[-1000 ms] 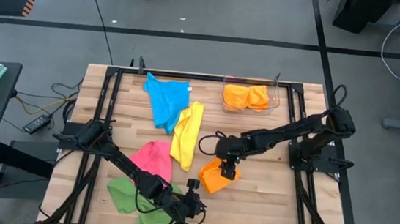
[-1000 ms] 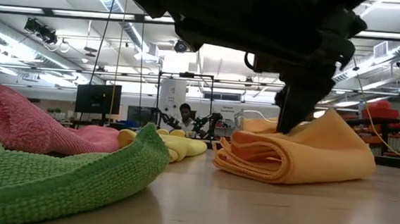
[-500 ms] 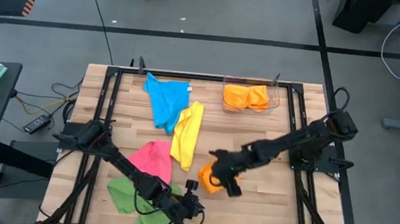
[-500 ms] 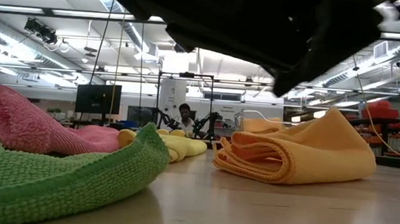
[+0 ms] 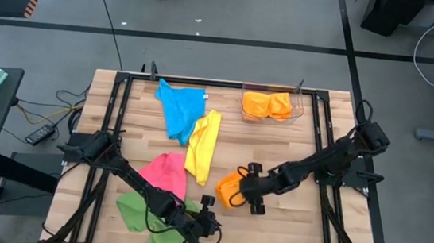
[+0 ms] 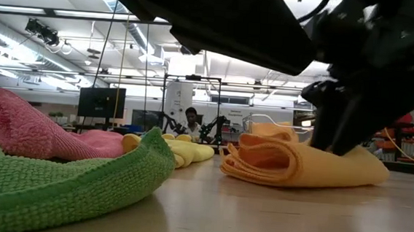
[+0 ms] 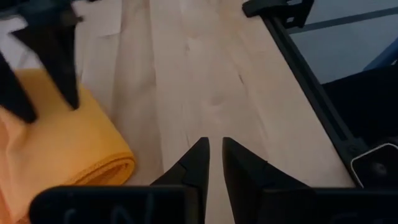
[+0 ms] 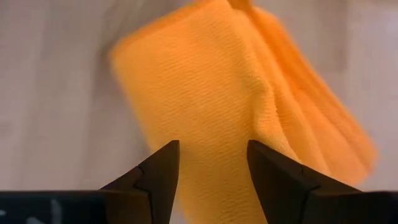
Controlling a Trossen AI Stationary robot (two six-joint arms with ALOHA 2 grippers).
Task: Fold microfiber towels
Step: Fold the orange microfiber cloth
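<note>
Right gripper (image 5: pixel 256 191) spread, poised over folded orange towel (image 5: pixel 229 190) near table centre; left gripper (image 7: pixel 214 163) nearly pinched, empty, beside green towel (image 5: pixel 135 212); shallow grab could unfold bundle

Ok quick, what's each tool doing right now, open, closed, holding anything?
Left tool: nearly closed, holding nothing, beside the green towel.
Right tool: open, empty, at the folded orange towel.

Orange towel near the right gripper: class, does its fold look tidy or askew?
Askew. The orange towel lies folded but bunched, layers uneven at one end, tilted against the table's planks. The open right gripper hovers over it.
</note>
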